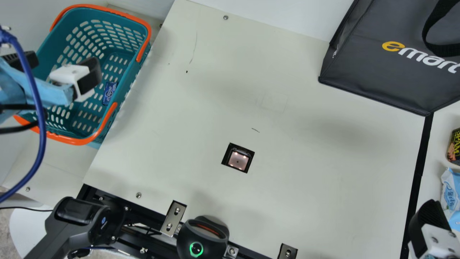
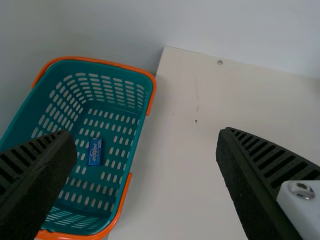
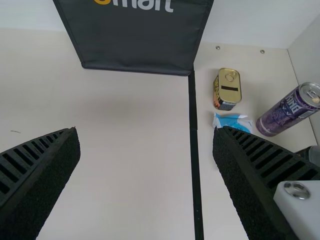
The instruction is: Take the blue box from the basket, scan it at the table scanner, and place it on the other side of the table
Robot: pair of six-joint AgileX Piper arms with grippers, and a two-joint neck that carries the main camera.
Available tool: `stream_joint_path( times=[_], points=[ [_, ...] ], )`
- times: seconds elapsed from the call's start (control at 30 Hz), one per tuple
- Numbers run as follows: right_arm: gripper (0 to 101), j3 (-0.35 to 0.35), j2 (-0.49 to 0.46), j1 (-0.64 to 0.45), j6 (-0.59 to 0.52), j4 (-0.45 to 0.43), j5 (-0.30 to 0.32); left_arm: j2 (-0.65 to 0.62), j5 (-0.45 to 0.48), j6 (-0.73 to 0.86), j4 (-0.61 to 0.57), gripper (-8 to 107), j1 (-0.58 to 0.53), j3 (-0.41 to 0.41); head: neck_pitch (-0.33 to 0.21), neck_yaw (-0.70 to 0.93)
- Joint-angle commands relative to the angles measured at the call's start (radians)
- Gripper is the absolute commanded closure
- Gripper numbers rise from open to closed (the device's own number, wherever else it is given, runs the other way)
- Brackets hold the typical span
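Observation:
The blue box [image 1: 109, 93] lies on the floor of the teal basket [image 1: 123, 86] at the main view's left; the left wrist view also shows the blue box [image 2: 95, 151] inside the basket [image 2: 131, 165]. Above the basket hangs my left gripper [image 1: 59, 68], open and holding nothing; its two fingers stand wide apart in its wrist view [image 2: 145, 165]. The table scanner [image 1: 238, 158] is a lit square window in the tabletop. My right gripper [image 1: 427, 230] is at the main view's lower right corner, and in its wrist view the right gripper [image 3: 147, 165] is open over the table.
A black bag [image 1: 370, 72] stands at the back right. Past the black strip [image 1: 418, 172] are a can of meat [image 1: 454, 145], a blue-white packet [image 1: 451, 194] and a purple can [image 3: 287, 111]. A round black scanner device [image 1: 203, 237] sits at the front edge.

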Motion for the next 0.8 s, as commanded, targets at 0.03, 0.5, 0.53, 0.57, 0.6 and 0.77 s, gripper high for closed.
stream_joint_path(
  times=[0.03, 0.5, 0.53, 0.57, 0.6, 0.77],
  points=[
    [6, 0.0, 0.0, 0.0, 0.0, 0.0, 0.0, 0.022, -0.02, 0.002, -0.001, 9, 0.067, 0.008, -0.03, 0.004],
    [6, 0.0, 0.0, 0.0, 0.0, 0.0, 0.0, 0.146, -0.093, 0.147, -0.067, 9, 0.325, 0.036, -0.03, 0.004],
    [6, 0.0, 0.0, 0.0, 0.0, 0.0, 0.0, 0.156, -0.096, 0.164, -0.075, 9, 0.341, 0.037, -0.03, 0.004],
    [6, 0.0, 0.0, 0.0, 0.0, 0.0, 0.0, 0.166, -0.098, 0.18, -0.082, 9, 0.354, 0.037, -0.03, 0.004],
    [6, 0.0, 0.0, 0.0, 0.0, 0.0, 0.0, 0.177, -0.1, 0.194, -0.087, 9, 0.364, 0.038, -0.03, 0.004],
    [6, 0.0, 0.0, 0.0, 0.0, 0.0, 0.0, 0.236, -0.103, 0.283, -0.126, 9, 0.417, 0.037, -0.03, 0.004]
  ],
)
